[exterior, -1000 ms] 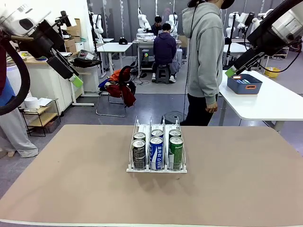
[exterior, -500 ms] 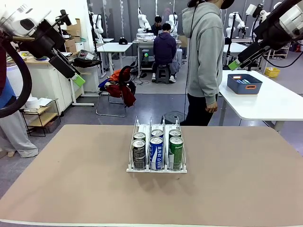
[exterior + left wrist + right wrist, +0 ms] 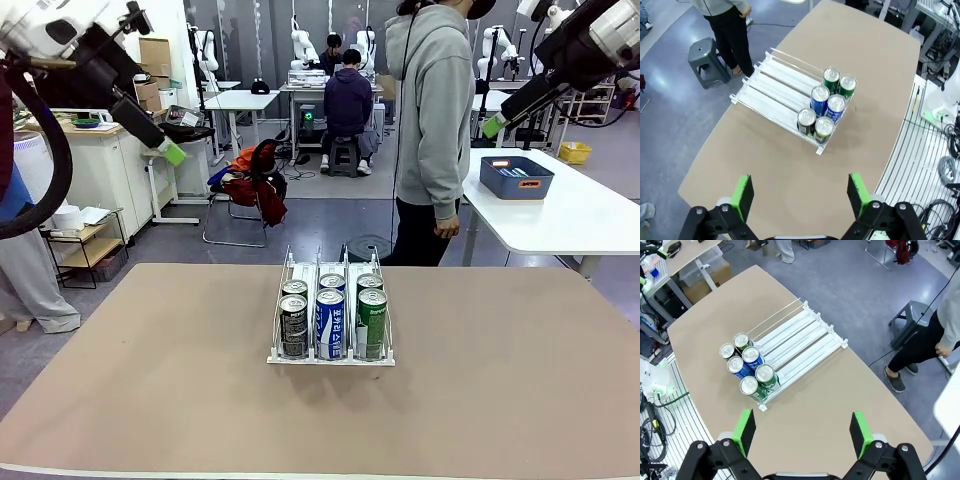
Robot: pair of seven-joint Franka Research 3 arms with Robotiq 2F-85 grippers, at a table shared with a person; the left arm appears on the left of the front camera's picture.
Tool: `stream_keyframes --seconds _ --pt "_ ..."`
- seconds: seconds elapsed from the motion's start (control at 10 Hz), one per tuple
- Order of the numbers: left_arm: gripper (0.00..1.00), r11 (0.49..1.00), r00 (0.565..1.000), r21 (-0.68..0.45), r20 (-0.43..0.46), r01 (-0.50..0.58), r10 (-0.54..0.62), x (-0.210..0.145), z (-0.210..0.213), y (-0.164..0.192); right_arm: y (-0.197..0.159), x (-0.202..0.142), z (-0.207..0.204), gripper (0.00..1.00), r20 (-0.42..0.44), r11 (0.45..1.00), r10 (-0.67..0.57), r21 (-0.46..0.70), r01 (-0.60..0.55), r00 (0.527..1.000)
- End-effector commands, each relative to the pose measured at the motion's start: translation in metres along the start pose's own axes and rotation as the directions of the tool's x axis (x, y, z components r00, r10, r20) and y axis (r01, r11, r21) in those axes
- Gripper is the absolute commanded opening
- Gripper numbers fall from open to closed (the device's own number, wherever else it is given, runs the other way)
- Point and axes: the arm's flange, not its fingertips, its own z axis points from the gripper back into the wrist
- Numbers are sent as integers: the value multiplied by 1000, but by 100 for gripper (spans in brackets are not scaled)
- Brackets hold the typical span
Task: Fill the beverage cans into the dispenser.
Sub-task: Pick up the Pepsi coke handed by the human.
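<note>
Entry 1, left gripper (image 3: 173,153): stands higher in the front view than a second ago, shifted a little toward picture right.
Entry 2, left arm (image 3: 60,30): lifted along with it, now cut more by the top edge.
Entry 3, right gripper (image 3: 492,126): climbs step by step across the front views, from just above the bin (image 3: 515,178) in the picture to well above it.
Entry 4, right arm (image 3: 590,40): drawn up toward the top right corner.
</note>
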Motion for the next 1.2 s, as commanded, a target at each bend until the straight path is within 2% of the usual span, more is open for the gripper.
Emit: stream_keyframes --seconds 0.0,0.3,0.4,0.5,0.7,0.9,1.1 --pt "100 1000 998 4 56 1 -1 10 3 -1 1 7 12 100 -4 999 42 -18 -42 999" --pt "100 999 996 49 86 15 -19 16 11 -9 3 9 24 100 17 999 30 -21 -30 999" --pt "100 1000 999 28 48 5 -6 15 14 -3 1 6 22 100 20 1000 -4 -6 4 1000" --pt "100 1000 999 28 48 5 -6 15 14 -3 5 14 22 100 32 999 30 -28 -29 999" --pt "100 999 998 41 55 11 -13 18 15 -4 4 13 22 100 31 999 24 -25 -23 999" --pt "100 1000 996 -14 93 -4 5 22 22 -7 16 10 43 100 -25 999 34 -34 -35 999" --pt "100 1000 993 -16 119 -6 8 26 29 -12 26 5 61 100 -29 996 47 -80 -49 998"
